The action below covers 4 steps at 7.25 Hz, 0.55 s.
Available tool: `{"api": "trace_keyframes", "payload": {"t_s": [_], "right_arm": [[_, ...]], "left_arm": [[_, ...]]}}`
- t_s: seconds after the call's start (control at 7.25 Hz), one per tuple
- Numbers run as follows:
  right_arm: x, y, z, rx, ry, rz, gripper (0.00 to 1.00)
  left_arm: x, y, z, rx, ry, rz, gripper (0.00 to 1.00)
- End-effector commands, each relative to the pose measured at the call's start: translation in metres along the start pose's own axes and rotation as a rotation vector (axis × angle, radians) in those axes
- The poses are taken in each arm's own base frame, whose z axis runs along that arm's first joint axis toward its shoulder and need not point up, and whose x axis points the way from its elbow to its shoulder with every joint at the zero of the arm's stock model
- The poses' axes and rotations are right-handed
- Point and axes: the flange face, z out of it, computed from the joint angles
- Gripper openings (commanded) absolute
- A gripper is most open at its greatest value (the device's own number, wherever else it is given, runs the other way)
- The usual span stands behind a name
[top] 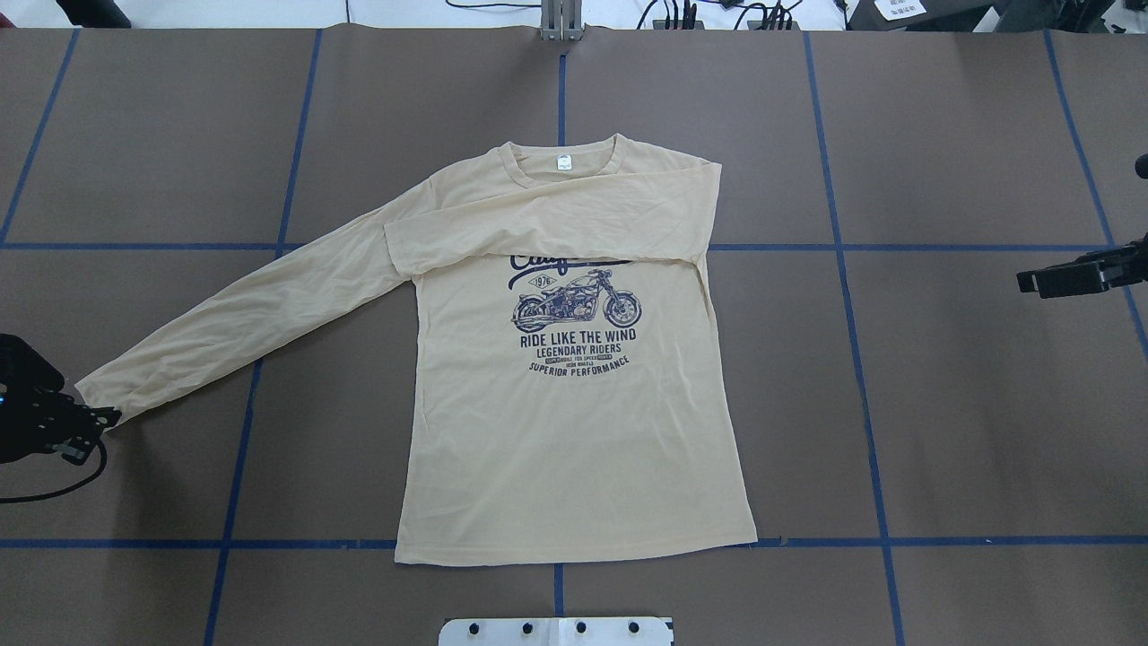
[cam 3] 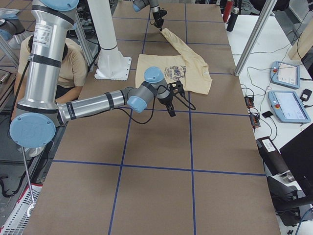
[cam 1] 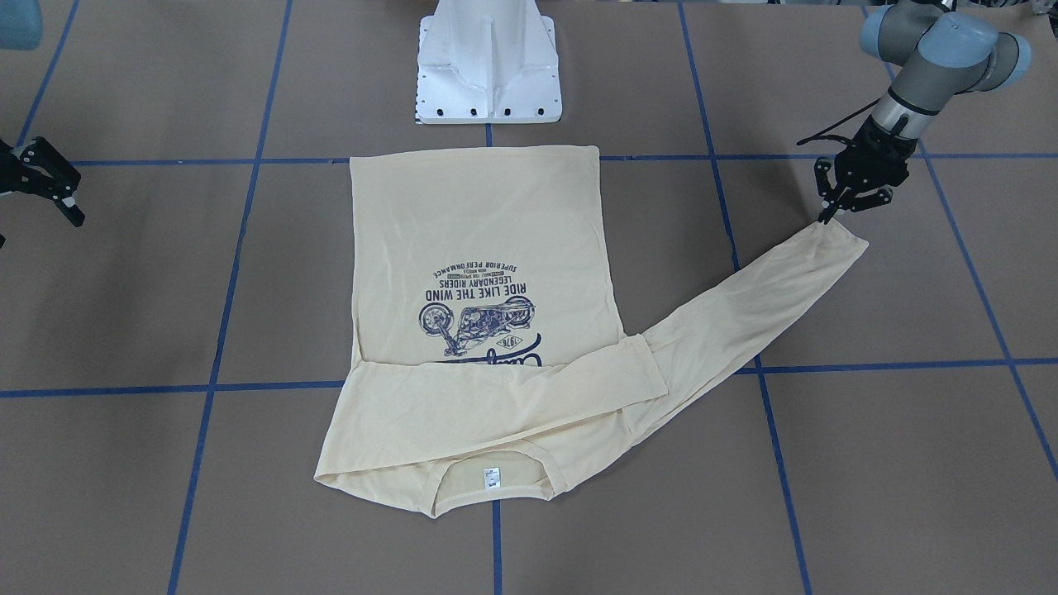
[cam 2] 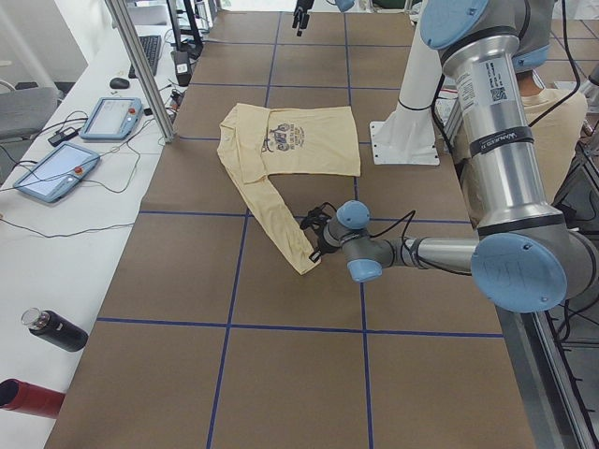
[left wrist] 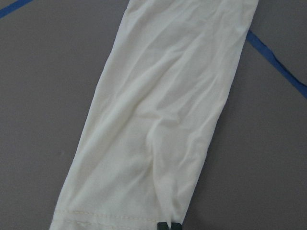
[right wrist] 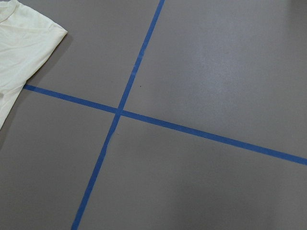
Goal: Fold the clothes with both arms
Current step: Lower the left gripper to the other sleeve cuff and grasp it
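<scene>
The cream-yellow long-sleeved T-shirt (top: 574, 449) lies flat on the brown table with the navy motorcycle print up and the neck label at the far side. One sleeve is folded across the chest (top: 547, 220). The other sleeve (top: 242, 309) stretches out straight toward my left gripper (top: 103, 417). My left gripper (cam 1: 826, 216) is shut on that sleeve's cuff at table level. The left wrist view shows the sleeve (left wrist: 158, 110) running away from the pinched fingertips (left wrist: 165, 226). My right gripper (cam 1: 45, 207) hovers open and empty, well off the shirt's other side (top: 1027, 283). The right wrist view shows only a shirt corner (right wrist: 24, 52).
The white pedestal base (cam 1: 488, 66) stands just behind the shirt's hem. Blue tape lines (top: 861, 359) grid the table. A side bench holds control tablets (cam 2: 56, 173) and bottles (cam 2: 56, 332). A person in a tan shirt (cam 3: 54, 63) sits behind the robot.
</scene>
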Motion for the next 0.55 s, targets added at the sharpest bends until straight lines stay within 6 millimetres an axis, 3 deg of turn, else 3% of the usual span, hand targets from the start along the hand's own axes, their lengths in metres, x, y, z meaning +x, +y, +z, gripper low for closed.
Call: {"api": "trace_keyframes", "payload": {"t_s": [0.0, 0.14, 0.28, 0.41], "right_arm": [[0.000, 0.000, 0.000, -0.001, -0.002, 0.001, 1.00], [0.000, 0.000, 0.000, -0.001, -0.004, 0.001, 1.00], [-0.001, 0.000, -0.001, 0.000, -0.004, 0.001, 1.00], [-0.001, 0.000, -0.001, 0.000, -0.004, 0.003, 1.00]], "left_arm": [[0.000, -0.017, -0.011, 0.032, 0.013, 0.045, 0.00], [-0.024, -0.045, -0.024, 0.055, -0.005, 0.056, 0.00], [-0.031, -0.093, -0.031, 0.073, -0.032, 0.058, 0.00], [-0.013, -0.157, -0.044, 0.072, -0.059, 0.044, 0.00]]}}
